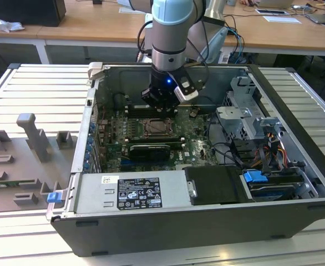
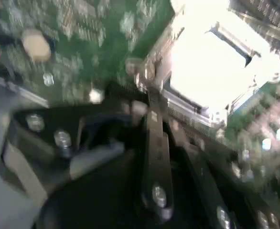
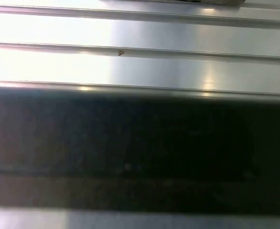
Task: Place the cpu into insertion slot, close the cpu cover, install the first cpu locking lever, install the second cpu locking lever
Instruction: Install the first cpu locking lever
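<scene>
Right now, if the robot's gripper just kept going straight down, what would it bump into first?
Probably the insertion slot on the green circuit board. The gripper hangs close above it, pointing down into the computer case. Exact depth is hard to judge.

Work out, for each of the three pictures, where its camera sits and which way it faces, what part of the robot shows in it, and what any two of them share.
Exterior view: off the arm, raised, looking down into the open computer case; the arm and the claw hang just above the insertion slot.
Second wrist view: on the arm, aimed down past the dark claw at the green board and bright slot.
First wrist view: on the arm, facing ribbed metal and a dark band; no robot part recognisable.
Shared: the exterior and second wrist views both show claw and slot.
</scene>
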Motion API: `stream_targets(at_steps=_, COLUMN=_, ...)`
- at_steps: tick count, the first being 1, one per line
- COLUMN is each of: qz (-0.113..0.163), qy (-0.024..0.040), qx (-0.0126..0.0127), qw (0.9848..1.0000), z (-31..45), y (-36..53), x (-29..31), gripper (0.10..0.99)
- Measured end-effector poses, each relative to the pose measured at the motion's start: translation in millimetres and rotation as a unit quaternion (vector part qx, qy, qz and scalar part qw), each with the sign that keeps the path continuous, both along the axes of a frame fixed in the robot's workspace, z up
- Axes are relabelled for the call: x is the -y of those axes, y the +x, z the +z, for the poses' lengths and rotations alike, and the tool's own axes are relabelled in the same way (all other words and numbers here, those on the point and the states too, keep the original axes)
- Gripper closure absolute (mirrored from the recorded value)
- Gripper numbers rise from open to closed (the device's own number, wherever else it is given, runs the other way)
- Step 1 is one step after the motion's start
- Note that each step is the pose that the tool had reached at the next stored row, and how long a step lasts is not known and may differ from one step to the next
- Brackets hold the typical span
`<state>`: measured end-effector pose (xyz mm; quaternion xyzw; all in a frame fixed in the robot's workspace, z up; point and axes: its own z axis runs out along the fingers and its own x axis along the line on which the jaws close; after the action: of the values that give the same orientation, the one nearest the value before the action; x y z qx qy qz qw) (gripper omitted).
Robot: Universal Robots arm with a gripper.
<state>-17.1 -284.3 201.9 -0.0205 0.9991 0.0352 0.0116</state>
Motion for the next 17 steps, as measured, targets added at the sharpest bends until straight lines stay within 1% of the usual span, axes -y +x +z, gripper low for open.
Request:
stream_targets(at_steps=1, qz=0.000, qy=-0.0007, qx=-0.0004, qw=1.0000, z=0.2, y=-0.2, x=0.3, gripper=0.980)
stream_targets(at_steps=4, qz=0.000, qy=-0.0006, qx=-0.0003, qw=1.0000, z=0.4, y=-0.2, x=0.3, gripper=0.980)
stream_targets(at_steps=7, qz=0.000, qy=-0.0006, qx=-0.0003, qw=1.0000, z=4.8, y=-0.2, x=0.3, gripper=0.980)
stream_targets(at_steps=8, qz=0.000, qy=-0.0007, qx=-0.0004, qw=1.0000, z=7.4, y=-0.2, x=0.3, gripper=0.980)
stream_targets(at_steps=9, qz=0.000, qy=-0.0006, qx=-0.0003, qw=1.0000, z=8.2, y=-0.2, x=0.3, gripper=0.980)
stream_targets(at_steps=17, qz=0.000, qy=-0.0006, qx=-0.0003, qw=1.0000, z=8.2, y=-0.2, x=3.9, gripper=0.980)
